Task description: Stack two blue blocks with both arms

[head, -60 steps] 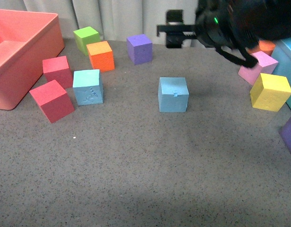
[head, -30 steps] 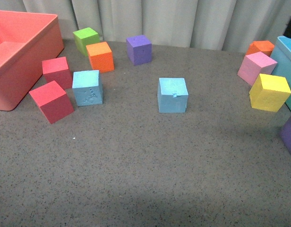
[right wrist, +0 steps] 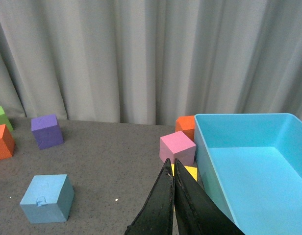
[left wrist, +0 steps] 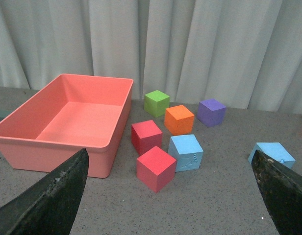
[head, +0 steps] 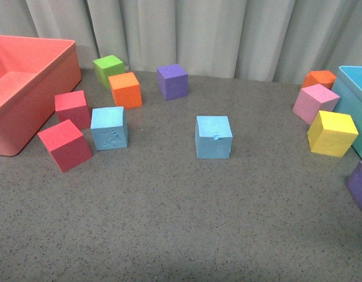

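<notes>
Two light blue blocks rest apart on the grey table. The one with relief on its face [head: 109,128] sits at the left beside the red cubes, and the one with an edge notch [head: 213,137] sits near the middle. No arm shows in the front view. In the left wrist view my left gripper [left wrist: 169,154] is open and empty, raised and set back from the relief block [left wrist: 186,152] and the notched block [left wrist: 272,152]. My right gripper [right wrist: 170,165] is shut on nothing, high above the table, with the notched block [right wrist: 47,198] well off to one side.
A coral bin [head: 57,70] stands at the far left, with two red cubes [head: 64,144], a green cube [head: 108,69], an orange cube [head: 126,89] and a purple cube [head: 172,81] nearby. Pink [head: 314,103], yellow [head: 331,133] and purple [head: 361,185] cubes crowd the turquoise bin [head: 352,97].
The right arm, which hung over the back right of the table a second ago, has pulled out of the front view. The blocks have stayed where they were.
</notes>
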`<state>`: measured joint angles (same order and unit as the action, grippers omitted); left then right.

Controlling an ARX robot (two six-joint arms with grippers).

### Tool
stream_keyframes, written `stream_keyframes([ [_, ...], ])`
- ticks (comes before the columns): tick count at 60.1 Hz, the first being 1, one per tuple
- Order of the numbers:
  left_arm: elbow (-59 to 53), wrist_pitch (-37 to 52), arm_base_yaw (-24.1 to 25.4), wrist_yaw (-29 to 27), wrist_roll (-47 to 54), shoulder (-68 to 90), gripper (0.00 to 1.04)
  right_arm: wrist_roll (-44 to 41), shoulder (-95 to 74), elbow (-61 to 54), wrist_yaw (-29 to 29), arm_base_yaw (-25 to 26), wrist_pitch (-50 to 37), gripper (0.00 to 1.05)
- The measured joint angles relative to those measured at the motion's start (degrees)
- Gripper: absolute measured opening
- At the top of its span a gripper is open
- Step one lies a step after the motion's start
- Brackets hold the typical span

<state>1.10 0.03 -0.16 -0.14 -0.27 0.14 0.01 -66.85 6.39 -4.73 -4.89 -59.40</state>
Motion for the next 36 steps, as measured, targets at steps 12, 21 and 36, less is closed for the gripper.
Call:
stream_keyframes([
  [12,0.00,0.00,0.00,0.00,0.00,0.00,0.98,0.00,9.66,-2.97,4.22,4.55,6.58,0.01],
  [21,0.00,0.00,0.00,0.00,0.00,0.00,0.98,0.00,17.18,-4.59,4.59,4.70,12.46,0.01],
  [36,0.00,0.00,0.00,0.00,0.00,0.00,0.98,0.00,28.26,-5.88,4.63,4.74,21.99,0.01],
])
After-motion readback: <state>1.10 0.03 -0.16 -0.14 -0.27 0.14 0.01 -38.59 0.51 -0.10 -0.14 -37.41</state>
